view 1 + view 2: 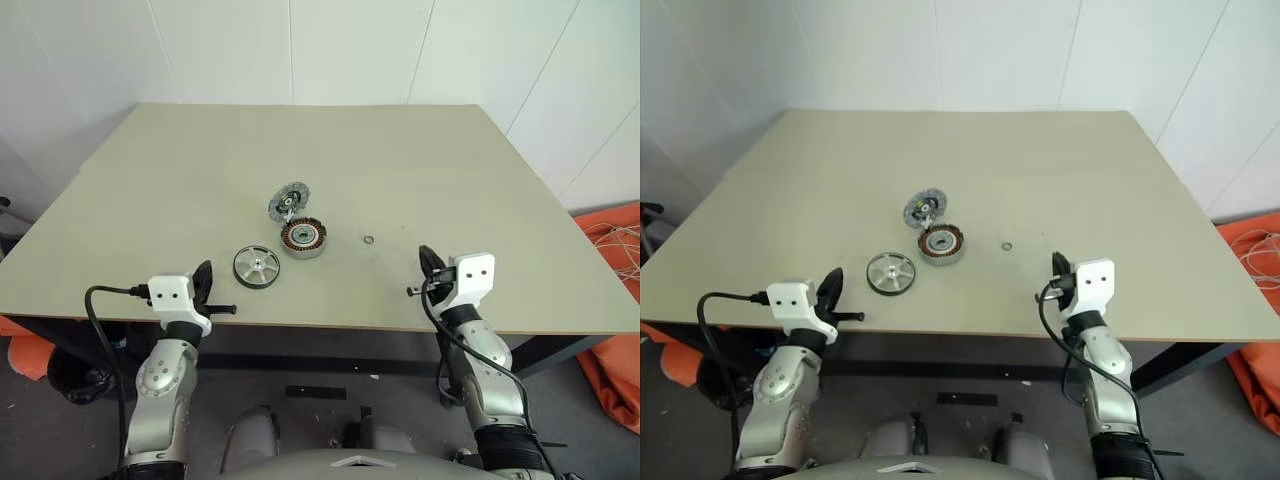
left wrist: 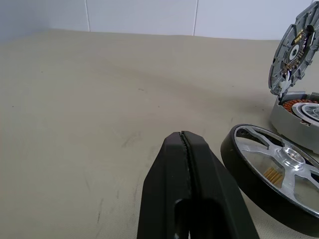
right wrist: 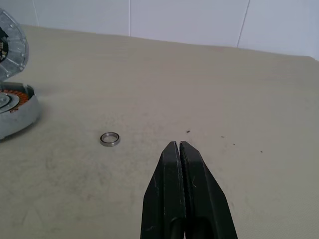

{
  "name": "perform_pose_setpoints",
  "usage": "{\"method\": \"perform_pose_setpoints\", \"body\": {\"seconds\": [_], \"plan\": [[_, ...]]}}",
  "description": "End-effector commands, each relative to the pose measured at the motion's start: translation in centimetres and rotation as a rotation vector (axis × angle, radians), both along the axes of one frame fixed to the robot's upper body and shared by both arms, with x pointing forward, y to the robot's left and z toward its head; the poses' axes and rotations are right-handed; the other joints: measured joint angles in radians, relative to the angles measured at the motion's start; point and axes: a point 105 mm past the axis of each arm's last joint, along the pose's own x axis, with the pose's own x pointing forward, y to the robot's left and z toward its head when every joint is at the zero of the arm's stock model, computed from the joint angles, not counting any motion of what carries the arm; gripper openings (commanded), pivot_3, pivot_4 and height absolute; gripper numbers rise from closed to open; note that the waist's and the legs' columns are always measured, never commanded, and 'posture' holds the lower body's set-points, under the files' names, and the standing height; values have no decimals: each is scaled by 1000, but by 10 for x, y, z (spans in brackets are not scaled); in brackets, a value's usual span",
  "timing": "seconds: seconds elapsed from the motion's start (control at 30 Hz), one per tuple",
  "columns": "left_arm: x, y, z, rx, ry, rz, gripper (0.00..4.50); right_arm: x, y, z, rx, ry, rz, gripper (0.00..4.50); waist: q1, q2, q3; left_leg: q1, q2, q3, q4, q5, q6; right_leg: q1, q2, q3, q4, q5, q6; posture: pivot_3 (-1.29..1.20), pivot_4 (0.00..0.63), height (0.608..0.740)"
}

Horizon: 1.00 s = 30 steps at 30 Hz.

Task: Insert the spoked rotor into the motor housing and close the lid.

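The spoked rotor (image 1: 257, 266) lies flat on the table, silver with a dark rim, also seen close up as the rotor (image 2: 279, 172). Just right of it and slightly farther back stands the motor housing (image 1: 303, 238), copper windings showing. Its grey lid (image 1: 288, 201) stands tilted up behind the housing, hinged open. My left gripper (image 1: 203, 278) is shut and empty near the table's front edge, a little left of and nearer than the rotor. Over the front edge to the right, my right gripper (image 1: 430, 262) is shut too and holds nothing.
A small metal washer (image 1: 369, 240) lies on the table (image 1: 420, 160) between the housing and my right gripper. White walls stand behind the table. Orange fabric (image 1: 615, 300) with a cable lies on the floor at the right.
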Motion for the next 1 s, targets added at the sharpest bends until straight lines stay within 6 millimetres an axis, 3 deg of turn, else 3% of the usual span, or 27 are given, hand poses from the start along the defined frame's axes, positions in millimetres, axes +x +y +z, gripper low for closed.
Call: {"method": "perform_pose_setpoints", "body": {"seconds": [0.03, 0.17, 0.27, 0.43, 0.67, 0.77, 1.0], "plan": [[1, -3, 12, 3, -43, -30, 35, 6, -6, 14, 51, -49, 26, 1, 0, 0, 0, 0, 0, 0, 0, 0, 0, 0, 0, 0, 0, 0, 0, 0, 0, 740], [1, -8, 11, -15, -42, -58, 35, 2, -3, 1, 106, 24, 113, 1, 1, 0, 0, 0, 0, 0, 0, 0, 0, 0, 0, 0, 0, 0, 0, 0, 0, 740], [1, -9, 11, -18, -41, -70, 617, -1, 3, 2, 98, 16, 139, 0, 1, 0, 0, 0, 0, 0, 0, 0, 0, 0, 0, 0, 0, 0, 0, 0, 0, 740], [1, -10, 11, -20, -39, -81, 2088, -9, 27, 23, 89, -16, 168, 1159, 1, 0, 0, 0, 0, 0, 0, 0, 0, 0, 0, 0, 0, 0, 0, 0, 0, 740], [1, -12, 10, -26, -37, -91, 4413, -32, 66, 51, 90, -27, 191, 3558, 2, 0, 0, 1, 0, 0, -1, 0, 0, 0, 0, 0, -1, 0, 0, 0, 0, 740], [2, -11, 10, -23, -36, -81, 4500, -34, 75, 57, 36, -4, 200, 4471, 1, -1, 0, 2, 0, 0, -1, 0, 0, 1, 0, 1, -2, 0, 1, 0, 0, 740], [2, -11, 10, -27, -34, -71, 4500, 7, 88, 55, -125, 197, 157, 4471, -2, -1, 0, 5, -1, 0, -2, 0, 0, 1, 0, 1, -1, -1, 1, 0, 0, 740]]}}
